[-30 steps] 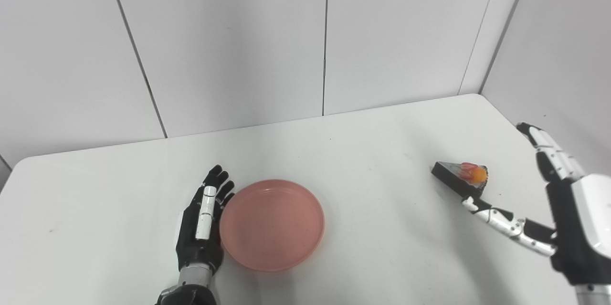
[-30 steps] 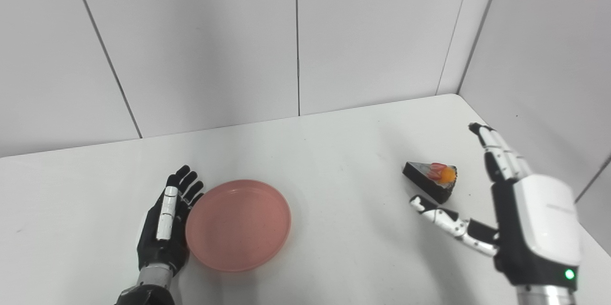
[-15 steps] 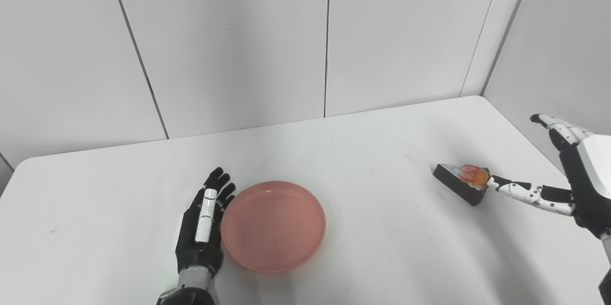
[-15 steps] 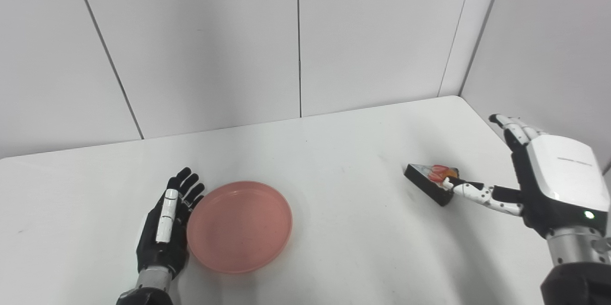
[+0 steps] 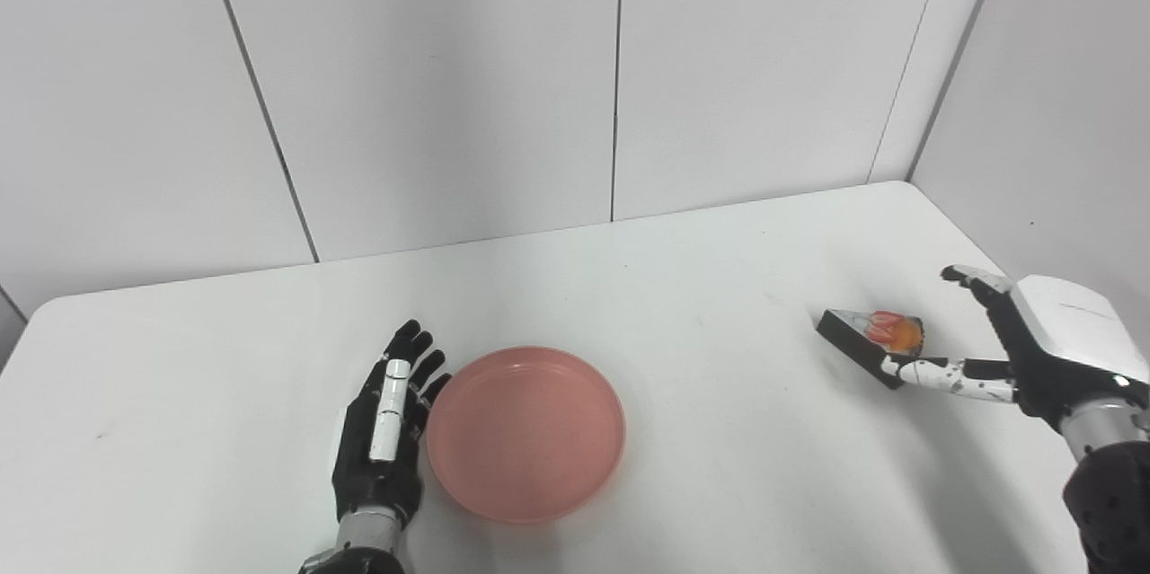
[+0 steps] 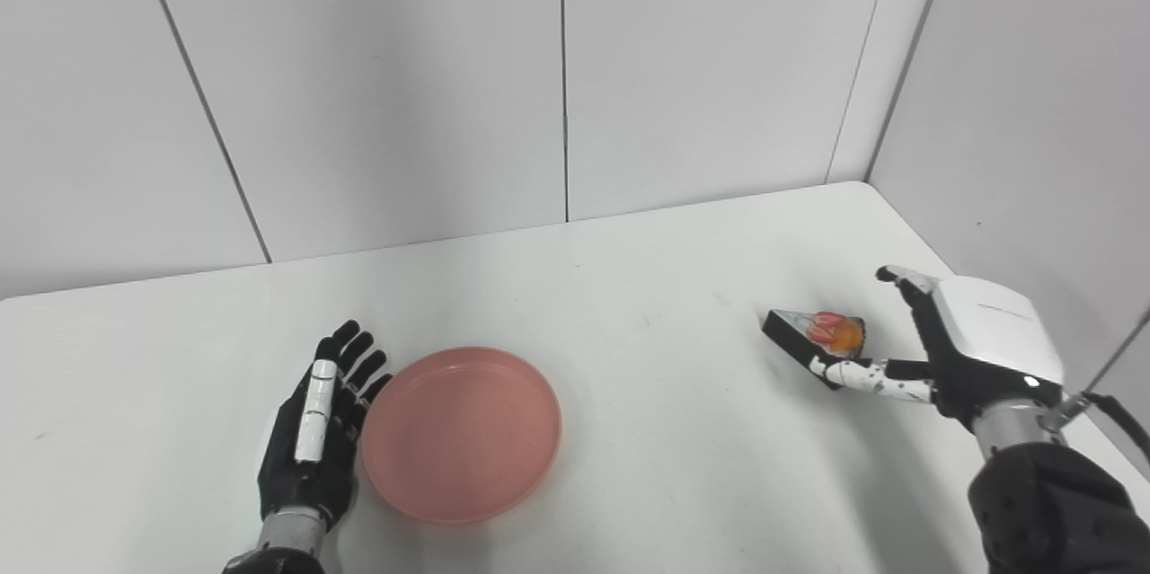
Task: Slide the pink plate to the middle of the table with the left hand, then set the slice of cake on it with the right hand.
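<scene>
- Nearest the robot, the left hand (image 5: 382, 430) stands on its edge on the table (image 5: 180, 394), palm turned inward and holding nothing, its inner edge pressed to the near-left rim of the pink plate (image 5: 526, 432). That flat-sided contact looks built for a sideways shove, not a lift.
- The pink plate sits right way up, just beside that hand on its right. It reads as roughly at the table's middle, if a touch left and toward the robot, so the slide looks nearly finished.
- Over to the plate's right, well apart from it, the right hand (image 6: 943, 345) is low by the slice of cake (image 6: 813, 338), spread wide with nothing gripped yet.
- Its thumb reaches along the near side of the slice and appears to touch the dark base; the fingers (image 5: 966, 276) stand off beyond the far side. Thumb one side, fingers the other: a pinch across the wedge being set up, I'd say.
- The slice of cake rests on the table, red and orange fruit on top. Its long axis runs from near-right to far-left, narrow tip aimed away from the hand and past the plate's far side.
- Farthest back, the table beyond the plate carries nothing that I can see.
</scene>
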`<state>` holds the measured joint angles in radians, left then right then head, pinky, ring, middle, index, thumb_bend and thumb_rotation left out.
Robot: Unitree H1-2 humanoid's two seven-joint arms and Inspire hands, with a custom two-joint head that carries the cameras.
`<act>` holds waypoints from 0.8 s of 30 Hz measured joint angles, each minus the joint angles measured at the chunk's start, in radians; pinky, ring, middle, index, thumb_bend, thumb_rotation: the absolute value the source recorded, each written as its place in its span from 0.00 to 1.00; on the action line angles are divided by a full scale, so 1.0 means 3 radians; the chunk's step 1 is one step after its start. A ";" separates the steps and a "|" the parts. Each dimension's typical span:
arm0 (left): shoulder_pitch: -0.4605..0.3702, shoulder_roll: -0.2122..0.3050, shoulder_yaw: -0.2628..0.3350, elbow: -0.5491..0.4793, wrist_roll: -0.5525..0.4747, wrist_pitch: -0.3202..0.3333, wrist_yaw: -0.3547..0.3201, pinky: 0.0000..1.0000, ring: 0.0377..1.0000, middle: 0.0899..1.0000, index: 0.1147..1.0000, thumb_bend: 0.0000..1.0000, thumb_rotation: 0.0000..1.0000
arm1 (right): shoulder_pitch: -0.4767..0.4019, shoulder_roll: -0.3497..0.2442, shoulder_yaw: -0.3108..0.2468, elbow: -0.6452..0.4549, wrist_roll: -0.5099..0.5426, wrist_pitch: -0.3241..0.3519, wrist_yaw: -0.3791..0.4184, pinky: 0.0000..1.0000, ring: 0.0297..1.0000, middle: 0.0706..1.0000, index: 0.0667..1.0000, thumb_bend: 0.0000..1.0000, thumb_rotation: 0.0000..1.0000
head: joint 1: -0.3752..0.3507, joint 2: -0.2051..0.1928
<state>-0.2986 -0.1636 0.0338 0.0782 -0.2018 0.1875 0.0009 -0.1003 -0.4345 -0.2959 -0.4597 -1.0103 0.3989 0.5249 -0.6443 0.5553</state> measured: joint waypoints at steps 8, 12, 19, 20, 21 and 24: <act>0.0001 0.0000 0.0000 0.0002 0.0000 0.0000 0.0001 0.86 0.86 0.87 0.80 0.81 0.69 | -0.0071 -0.0049 0.0211 0.0199 0.0042 0.0036 -0.0010 0.68 0.80 0.84 0.83 1.00 0.69 | 0.0005 0.0005; 0.0002 0.0000 -0.0003 0.0003 0.0000 0.0000 0.0000 0.85 0.87 0.88 0.81 0.81 0.69 | -0.0135 -0.0088 0.0271 0.0256 0.0071 0.0057 -0.0006 0.65 0.79 0.84 0.83 1.00 0.69 | 0.0010 0.0010; 0.0002 0.0000 -0.0009 0.0006 0.0000 -0.0001 -0.0001 0.88 0.87 0.87 0.81 0.81 0.69 | -0.0192 -0.0187 0.0354 0.0471 0.0106 0.0061 -0.0037 0.63 0.79 0.85 0.83 0.98 0.70 | 0.0026 0.0015; 0.0002 0.0000 -0.0009 0.0007 0.0000 -0.0001 -0.0001 0.88 0.87 0.87 0.81 0.81 0.68 | -0.0192 -0.0196 0.0366 0.0498 0.0104 0.0061 -0.0057 0.64 0.79 0.85 0.83 0.98 0.70 | 0.0026 0.0015; 0.0002 0.0001 -0.0008 0.0008 -0.0001 -0.0002 -0.0001 0.89 0.87 0.88 0.81 0.81 0.68 | -0.0193 -0.0206 0.0383 0.0532 0.0100 0.0061 -0.0075 0.64 0.79 0.86 0.83 0.98 0.70 | 0.0026 0.0015; 0.0002 0.0001 -0.0007 0.0009 -0.0002 -0.0002 -0.0004 0.89 0.87 0.88 0.82 0.82 0.68 | -0.0193 -0.0243 0.0430 0.0587 0.0095 0.0066 -0.0081 0.69 0.81 0.86 0.84 0.97 0.70 | 0.0036 0.0020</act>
<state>-0.2980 -0.1634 0.0318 0.0808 -0.2024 0.1869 -0.0002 -0.1581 -0.5075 -0.1670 -0.2835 -0.9818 0.4188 0.5006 -0.6335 0.5614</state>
